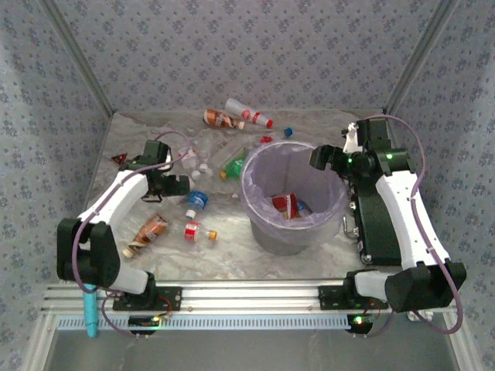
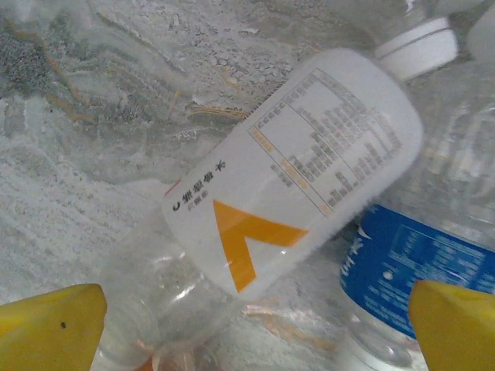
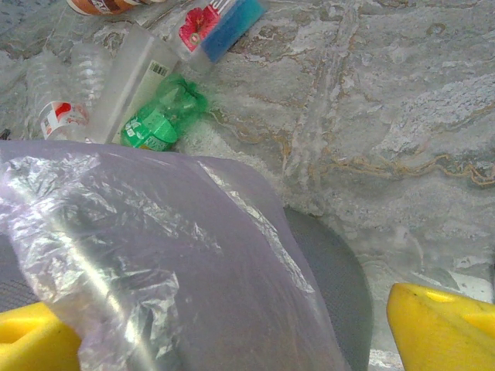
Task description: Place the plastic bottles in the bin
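Observation:
The bin (image 1: pixel 267 232), lined with a lavender bag (image 3: pixel 155 263), stands mid-table with a red-labelled bottle (image 1: pixel 285 205) inside. Several plastic bottles lie to its left and behind it, among them a brown-labelled one (image 1: pixel 148 232) and a green one (image 1: pixel 234 166) (image 3: pixel 162 124). My left gripper (image 1: pixel 182 184) (image 2: pixel 259 332) hangs open just above a white bottle with an orange mark (image 2: pixel 286 178) and a blue-labelled clear bottle (image 2: pixel 418 263), touching neither. My right gripper (image 1: pixel 321 158) (image 3: pixel 232 340) hovers open over the bin's right rim, holding nothing.
A small red triangle (image 1: pixel 118 158) lies at the far left. A light blue stick (image 1: pixel 91 309) hangs by the left arm's base. A black block (image 1: pixel 379 224) sits under the right arm. Patterned walls close in the table on three sides.

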